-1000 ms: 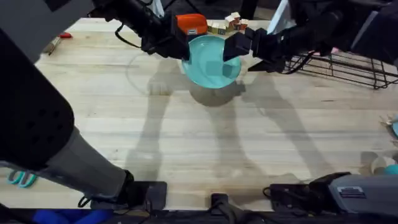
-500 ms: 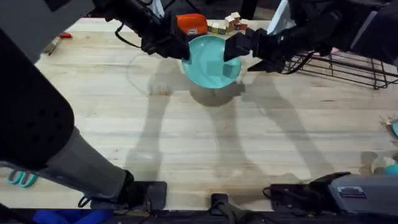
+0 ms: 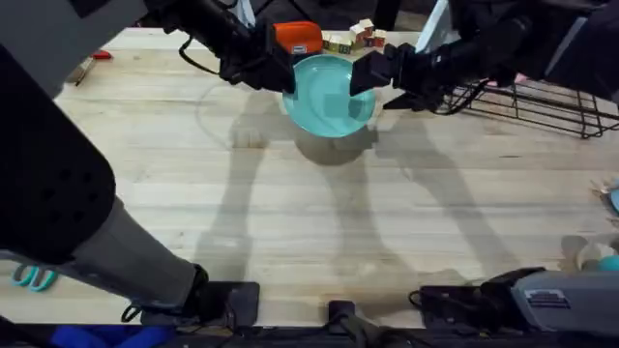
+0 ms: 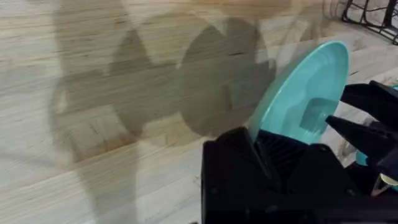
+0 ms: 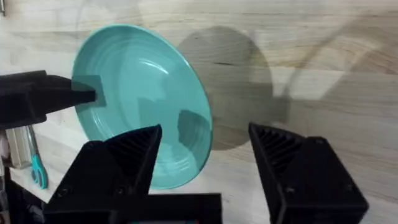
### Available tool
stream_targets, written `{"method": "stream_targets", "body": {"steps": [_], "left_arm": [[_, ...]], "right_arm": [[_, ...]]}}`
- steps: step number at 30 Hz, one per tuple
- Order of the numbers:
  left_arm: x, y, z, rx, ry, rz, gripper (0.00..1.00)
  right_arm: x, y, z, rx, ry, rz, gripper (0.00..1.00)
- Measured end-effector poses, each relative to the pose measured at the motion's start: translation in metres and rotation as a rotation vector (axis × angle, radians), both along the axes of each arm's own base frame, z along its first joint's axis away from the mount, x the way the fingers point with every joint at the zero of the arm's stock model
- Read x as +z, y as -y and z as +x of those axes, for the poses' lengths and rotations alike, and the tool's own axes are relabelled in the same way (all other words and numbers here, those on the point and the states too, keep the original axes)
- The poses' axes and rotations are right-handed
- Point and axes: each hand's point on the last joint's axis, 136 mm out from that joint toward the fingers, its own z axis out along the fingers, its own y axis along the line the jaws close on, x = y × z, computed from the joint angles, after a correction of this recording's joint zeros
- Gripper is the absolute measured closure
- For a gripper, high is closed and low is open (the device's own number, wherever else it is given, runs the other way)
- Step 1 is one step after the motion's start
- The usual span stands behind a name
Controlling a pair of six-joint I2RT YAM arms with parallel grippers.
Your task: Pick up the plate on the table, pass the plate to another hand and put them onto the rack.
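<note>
The teal plate [image 3: 329,95] hangs tilted above the table [image 3: 290,203], with its shadow on the wood below. My left gripper [image 3: 282,73] is shut on its left rim; the left wrist view shows the plate [image 4: 306,90] rising out of that gripper [image 4: 256,142]. At the plate's right rim, my right gripper [image 3: 369,73] stands open. In the right wrist view its fingers [image 5: 134,152] spread wide on either side of the near rim of the plate [image 5: 134,93], and the gripper [image 5: 208,149] has not closed. The black wire rack [image 3: 542,101] stands at the back right.
An orange object [image 3: 298,37] and small wooden blocks [image 3: 353,37] lie at the table's far edge behind the plate. Teal scissors [image 3: 34,278] rest at the front left. A corner of the rack [image 4: 373,12] shows beyond the plate.
The right gripper has shifted very slightly at the plate's right rim. The plate and the left arm hold still.
</note>
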Motion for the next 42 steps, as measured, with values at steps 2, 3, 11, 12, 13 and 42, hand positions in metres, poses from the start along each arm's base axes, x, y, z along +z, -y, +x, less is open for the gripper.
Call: {"method": "stream_targets", "body": {"steps": [2,3,11,12,13,42], "left_arm": [[0.000,0.000,0.000,0.000,0.000,0.000,0.958],[0.000,0.000,0.000,0.000,0.000,0.000,0.958],[0.000,0.000,0.000,0.000,0.000,0.000,0.958],[0.000,0.000,0.000,0.000,0.000,0.000,0.958],[0.000,0.000,0.000,0.000,0.000,0.000,0.958],[0.001,0.002,0.000,-0.003,-0.001,-0.015,0.119]], "right_arm": [[0.000,0.000,0.000,0.000,0.000,0.000,0.179],[-0.001,0.000,0.000,0.000,-0.001,0.000,0.191],[-0.015,-0.001,0.003,0.000,-0.035,-0.011,0.293],[-0.015,-0.001,0.003,0.001,-0.032,-0.009,0.335],[-0.014,-0.002,0.004,0.001,-0.028,-0.008,0.394],[-0.010,-0.005,0.009,-0.021,-0.015,0.019,0.971]]}}
